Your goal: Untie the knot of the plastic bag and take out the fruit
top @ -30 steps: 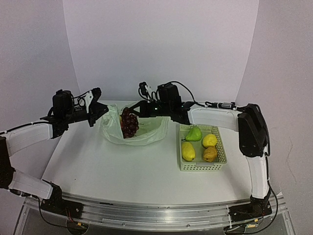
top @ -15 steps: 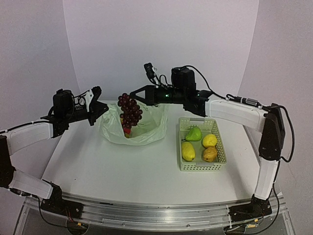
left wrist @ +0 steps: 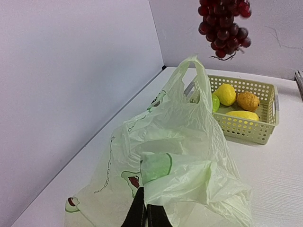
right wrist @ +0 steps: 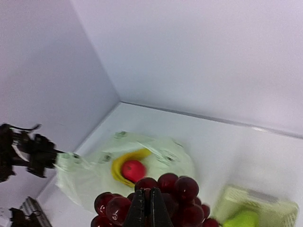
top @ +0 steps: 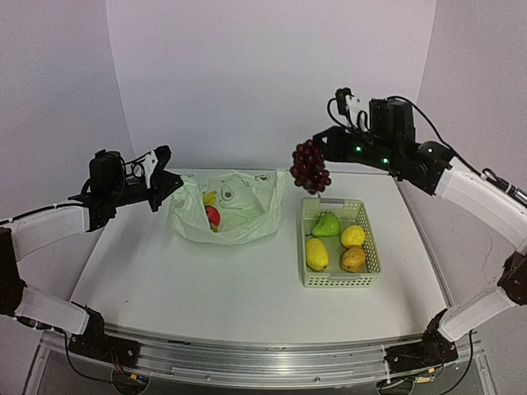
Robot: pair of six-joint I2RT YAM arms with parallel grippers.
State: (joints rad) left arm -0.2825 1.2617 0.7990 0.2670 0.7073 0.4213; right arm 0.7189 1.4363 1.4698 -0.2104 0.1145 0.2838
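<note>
The right gripper [top: 319,148], clamped on the grape bunch [top: 310,167], is dangling it in the air near the far-left corner of the basket [top: 375,247]. The left gripper [top: 169,183] is pinching the left edge of the opened plastic bag [top: 239,218], which is lying left of the basket and holding an apple [top: 212,216] and a banana [top: 209,198].

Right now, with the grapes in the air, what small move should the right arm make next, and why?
Probably lower the right gripper toward the basket. It is shut on the grape bunch, which hangs high in the air near it, and four fruits already lie inside.
</note>
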